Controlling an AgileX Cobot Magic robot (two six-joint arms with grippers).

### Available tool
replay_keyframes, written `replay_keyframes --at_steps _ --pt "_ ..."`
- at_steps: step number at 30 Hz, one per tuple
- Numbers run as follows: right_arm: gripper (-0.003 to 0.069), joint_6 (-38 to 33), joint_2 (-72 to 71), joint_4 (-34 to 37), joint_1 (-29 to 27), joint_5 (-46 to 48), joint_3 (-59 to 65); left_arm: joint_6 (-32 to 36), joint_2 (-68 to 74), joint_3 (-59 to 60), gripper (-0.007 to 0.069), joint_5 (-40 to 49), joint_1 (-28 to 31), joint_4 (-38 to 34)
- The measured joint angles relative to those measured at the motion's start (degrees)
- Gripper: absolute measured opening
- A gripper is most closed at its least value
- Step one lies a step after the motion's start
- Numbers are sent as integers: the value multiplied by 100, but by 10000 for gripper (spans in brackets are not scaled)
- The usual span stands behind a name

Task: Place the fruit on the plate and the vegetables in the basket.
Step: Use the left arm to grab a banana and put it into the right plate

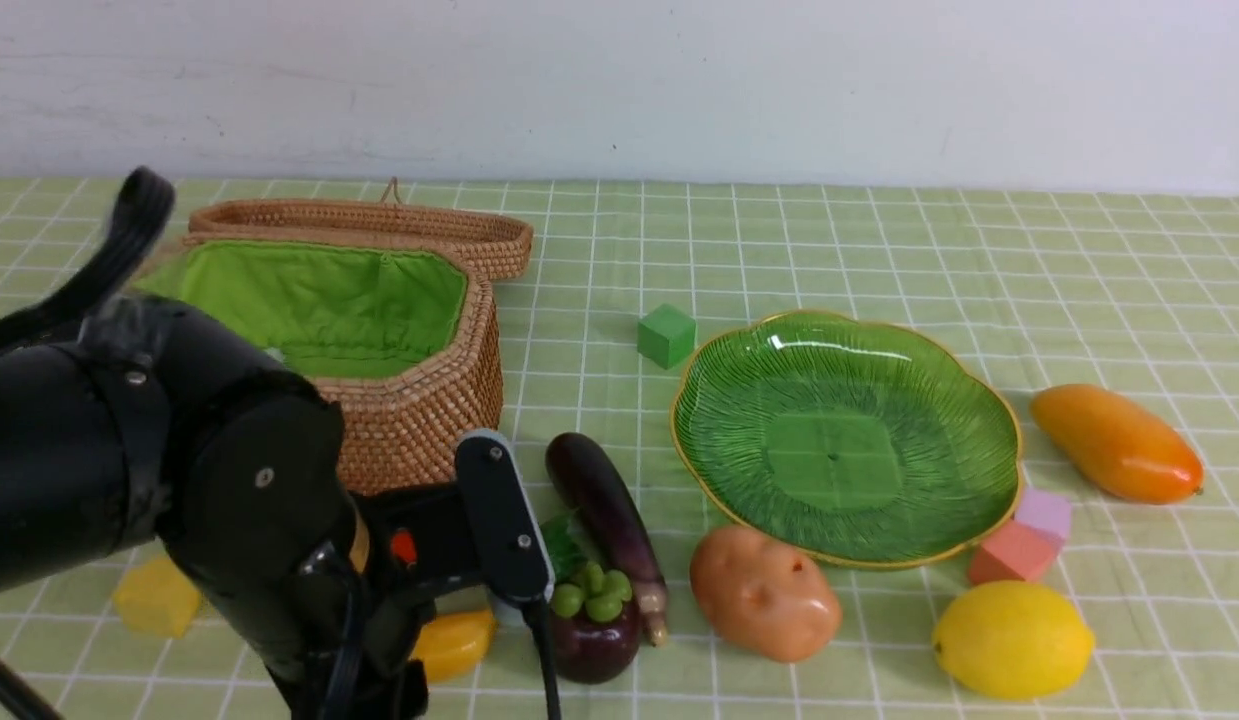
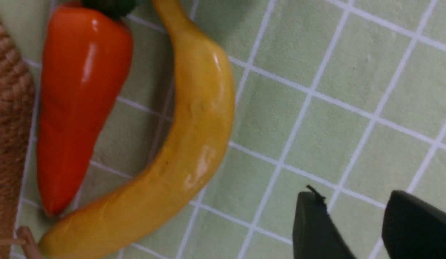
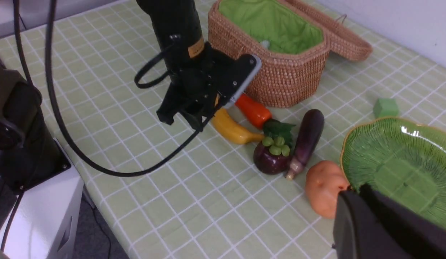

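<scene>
Long curved glossy yellow toy banana lies flat on pale green checked tablecloth; tapered red-orange toy carrot with green top lies between it and brown woven wicker basket. Left gripper near banana, not touching, jaws released, grasping nothing. Right gripper clenched, scalloped green glass plate in its view

Tabletop under a pale green cloth with a white grid, running back to a plain white wall. Small green foam cube standing alone near the middle. Well to its right and nearer the camera, a pink block touching a lilac block just behind it. Far left, near edge: a yellow block, partly hidden.
</scene>
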Motion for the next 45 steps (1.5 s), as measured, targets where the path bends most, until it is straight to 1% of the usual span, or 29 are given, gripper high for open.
replay_keyframes --at_steps 2,4,7,11,16,22,28,31,34,35,39,45 --pt "17 0 -20 -38 0 0 -6 0 29 -6 371 -325 0 185" --pt "20 3 -26 -74 0 0 -6 0 85 -18 411 -563 0 384" --pt "23 3 -26 -102 0 0 -6 70 230 -22 436 -817 0 466" --pt "25 7 -26 -106 0 0 -6 224 558 -22 442 -1071 131 442" --pt "32 7 -26 -106 0 0 -6 399 1006 -22 443 -1290 560 422" --pt "34 7 -26 -113 0 0 -6 736 1318 -22 444 -1482 637 412" --pt "34 7 -26 -113 0 0 -6 871 1656 -29 444 -1597 637 450" --pt "34 7 -26 -116 0 0 -6 1003 1727 -84 419 -1525 637 450" --pt "36 7 -26 -120 0 0 -6 1025 1759 -95 318 -1439 631 413" --pt "36 7 -26 -122 0 0 -6 1025 1759 -98 306 -1433 631 413" --pt "36 7 -26 -140 0 0 -6 1025 1703 -102 311 -1343 554 421" --pt "40 7 -26 -140 0 0 -6 944 976 -68 311 -412 -31 407"
